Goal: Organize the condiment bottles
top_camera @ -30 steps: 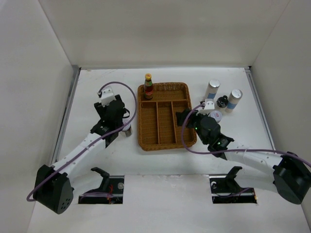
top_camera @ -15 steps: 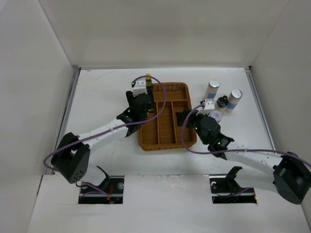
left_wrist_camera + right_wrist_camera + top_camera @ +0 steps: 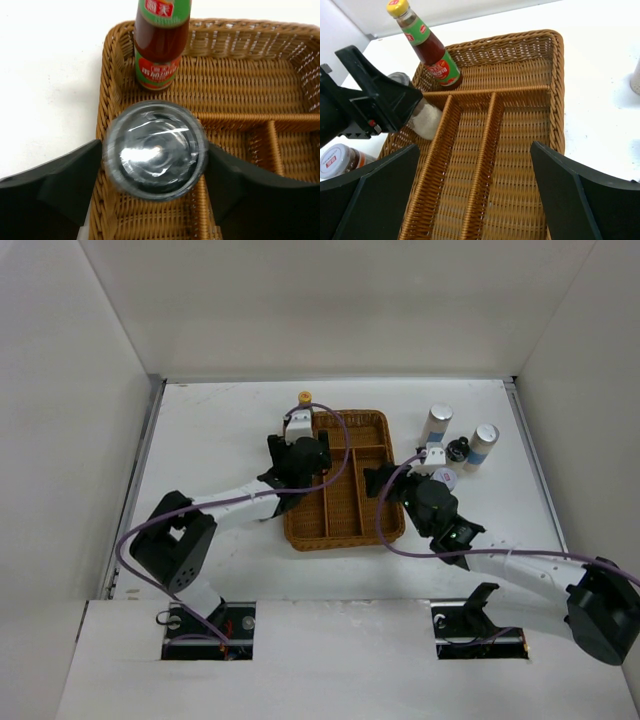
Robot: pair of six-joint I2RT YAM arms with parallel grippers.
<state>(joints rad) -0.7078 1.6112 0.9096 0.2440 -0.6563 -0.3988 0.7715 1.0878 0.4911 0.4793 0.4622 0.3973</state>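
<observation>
So the left gripper is opening to let go of 1 of the short spice jars, call it the first jar. From the left wrist view you look straight down on its clear lid, with a black finger on each side. It sits in the far end of the wicker tray's left lane, right about where the crosswise divider meets the left wall. I can't tell if the jar's base touches the wicker or is just above it.

The red sauce bottle stands upright in the far left corner of the tray's wide far compartment, just beyond the first jar. The other 2 long lanes on the near side have nothing in them.

The right gripper is at the tray's right edge, fingers spread wide with nothing between them.

Everything else is out on the bench. Right of the tray, toward the far side, are the 2 tall white cylinders with the squat black bottle between them. The pale-lidded jar stands just beside the right gripper. The right wrist view also shows a red-labelled jar on the bench left of the tray, near the left arm.
</observation>
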